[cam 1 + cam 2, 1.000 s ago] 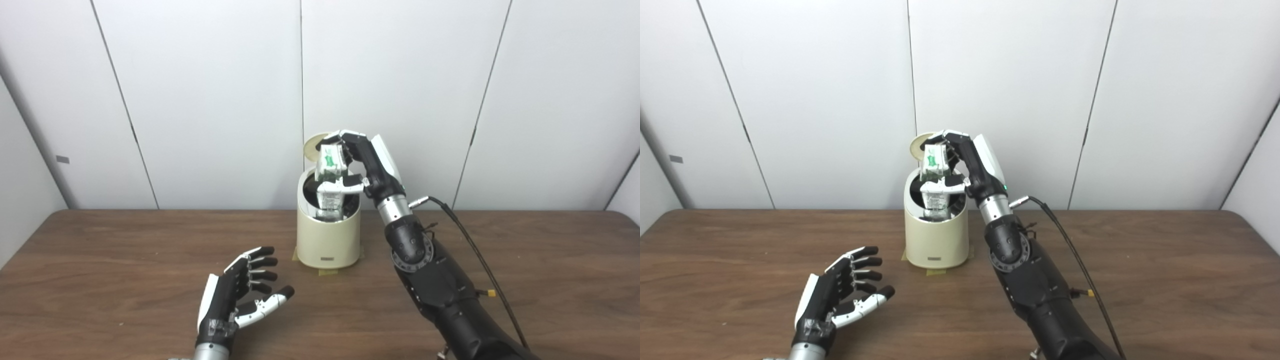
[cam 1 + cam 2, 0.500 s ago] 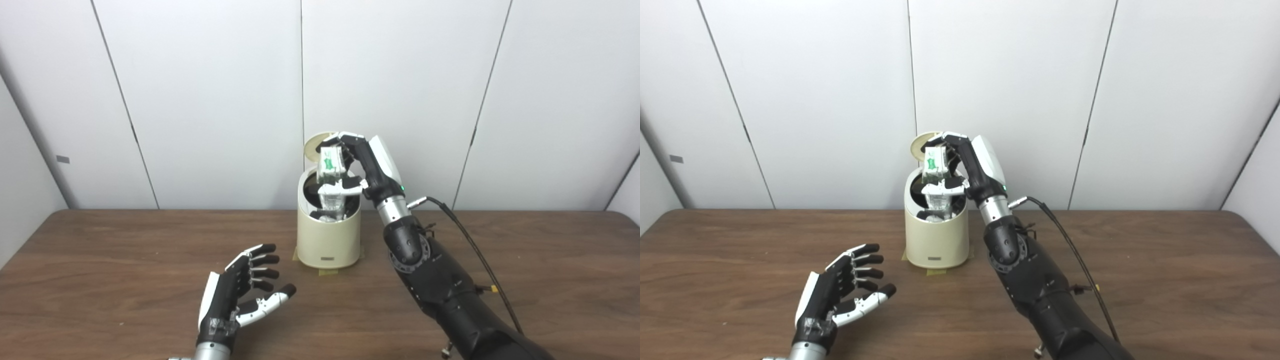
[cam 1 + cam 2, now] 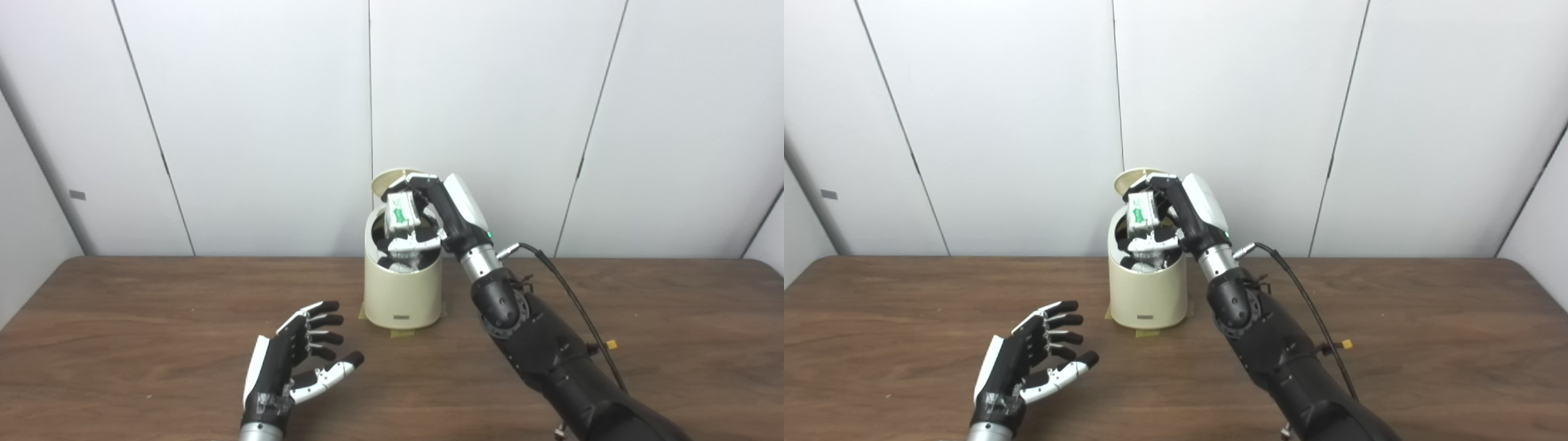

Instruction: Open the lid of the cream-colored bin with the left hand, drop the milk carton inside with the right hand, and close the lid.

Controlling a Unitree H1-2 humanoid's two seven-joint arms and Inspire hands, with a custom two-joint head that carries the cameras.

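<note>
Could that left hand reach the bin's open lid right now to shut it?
Probably not yet. The left hand is open and free, but the right hand, holding the milk carton, sits right before the lid.

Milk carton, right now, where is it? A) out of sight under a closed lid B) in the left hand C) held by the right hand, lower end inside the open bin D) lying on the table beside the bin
C: the right hand is shut on the milk carton, whose lower end sits inside the mouth of the cream-colored bin, with the lid up behind it and the left hand open over the table.
</note>
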